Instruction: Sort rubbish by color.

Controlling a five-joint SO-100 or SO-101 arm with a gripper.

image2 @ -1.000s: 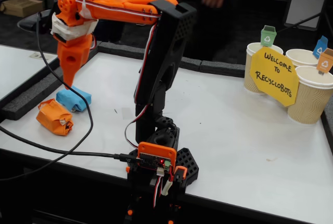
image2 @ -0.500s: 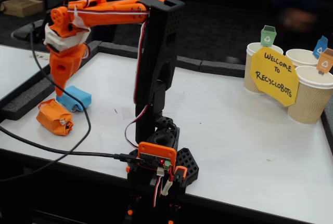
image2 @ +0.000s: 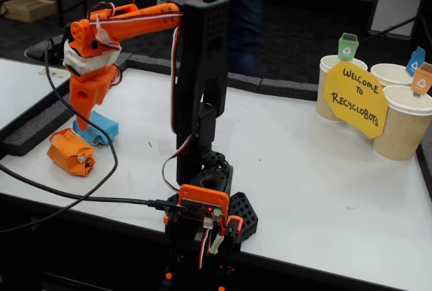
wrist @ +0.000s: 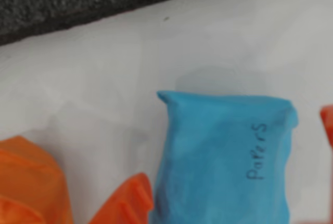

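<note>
Near the left edge of the white tabletop, in the fixed view, lies the orange crumpled paper bundle with tape, close to the front-left corner. Just behind it and slightly to the right sits the light blue crumpled paper bundle, the two nearly touching. A black cable droops across in front of the blue bundle. The orange two-finger gripper points straight down onto the blue bundle's left end. In the wrist view the blue bundle fills the lower middle, with the handwritten word "Papers" on its side; one orange fingertip shows at the bundle's left flank and another at the far right picture edge, so the fingers stand spread on either side of the bundle, and whether they touch it cannot be told. The orange bundle appears in the lower left corner there. A dark foam strip borders the tabletop behind. Towards the back-right corner stand three tan ribbed paper cups with coloured bin tags and a yellow "Welcome to Recyclobots" sign.
</note>
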